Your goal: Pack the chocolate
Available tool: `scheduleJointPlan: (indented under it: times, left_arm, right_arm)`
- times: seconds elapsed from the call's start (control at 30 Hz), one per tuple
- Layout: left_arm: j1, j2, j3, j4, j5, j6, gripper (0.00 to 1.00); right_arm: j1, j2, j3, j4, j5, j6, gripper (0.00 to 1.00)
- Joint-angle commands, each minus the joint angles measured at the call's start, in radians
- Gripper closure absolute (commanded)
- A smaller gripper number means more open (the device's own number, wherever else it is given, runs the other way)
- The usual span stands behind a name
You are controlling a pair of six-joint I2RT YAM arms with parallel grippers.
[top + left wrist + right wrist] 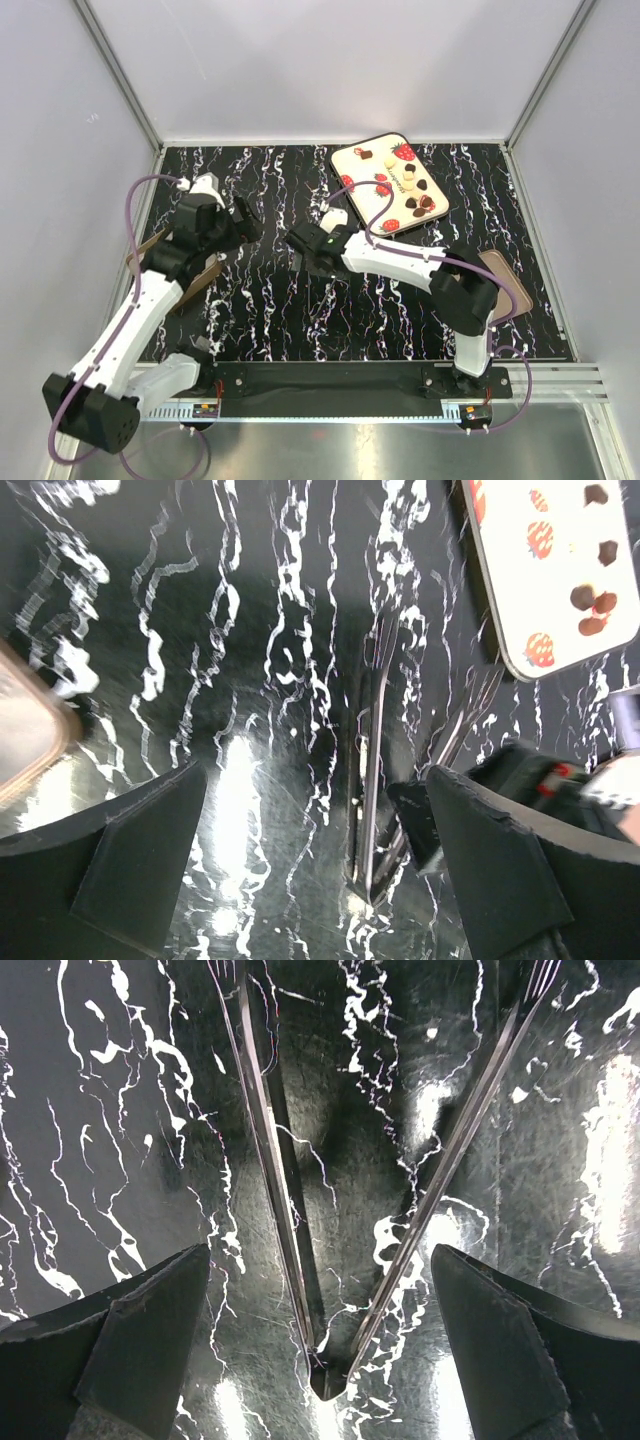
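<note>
Chocolate (426,186), in dark and white pieces, is being carried on the strawberry-printed tray (387,162). Tweezers (268,1160), off the tray's near-left side, are being straddled, not clasped, by the spread right gripper (320,1260). The left gripper (315,775), farther left of the tray, is being held released and empty.

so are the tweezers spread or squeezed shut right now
Spread. In the right wrist view the tweezers lie in a V on the table, arms joined at one end and wide apart at the other.

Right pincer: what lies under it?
Metal tongs lie on the table below the open right pincer. Their tips are cut off; in the top view the pincer covers them.
</note>
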Motion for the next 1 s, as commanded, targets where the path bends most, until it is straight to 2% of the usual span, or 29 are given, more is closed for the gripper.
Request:
scheduleJointPlan:
  times: [0.0, 0.13, 0.43, 0.73, 0.87, 0.97]
  left_arm:
    - [0.011, -0.076, 0.009, 0.003, 0.004, 0.071, 0.01]
    - [0.011, -0.129, 0.007, -0.010, 0.008, 0.099, 0.01]
    - [0.024, -0.140, 0.015, -0.040, -0.028, 0.129, 0.01]
    - [0.031, -0.157, 0.017, -0.027, -0.052, 0.134, 0.01]
    - [0.036, -0.146, 0.018, -0.026, -0.035, 0.134, 0.01]
    - [0.038, -0.146, 0.017, -0.026, -0.032, 0.134, 0.01]
  right_arm:
    - [0.016, 0.007, 0.013, 0.001, 0.088, 0.068, 0.00]
    - [0.033, 0.015, -0.023, 0.053, 0.059, 0.057, 0.00]
    - [0.042, 0.041, -0.037, -0.015, 0.075, 0.085, 0.00]
    - [0.059, 0.057, -0.121, 0.166, 0.082, 0.048, 0.00]
    - [0.059, 0.138, -0.058, 0.093, 0.145, 0.030, 0.01]
    - [0.060, 0.144, -0.052, 0.094, 0.138, 0.034, 0.04]
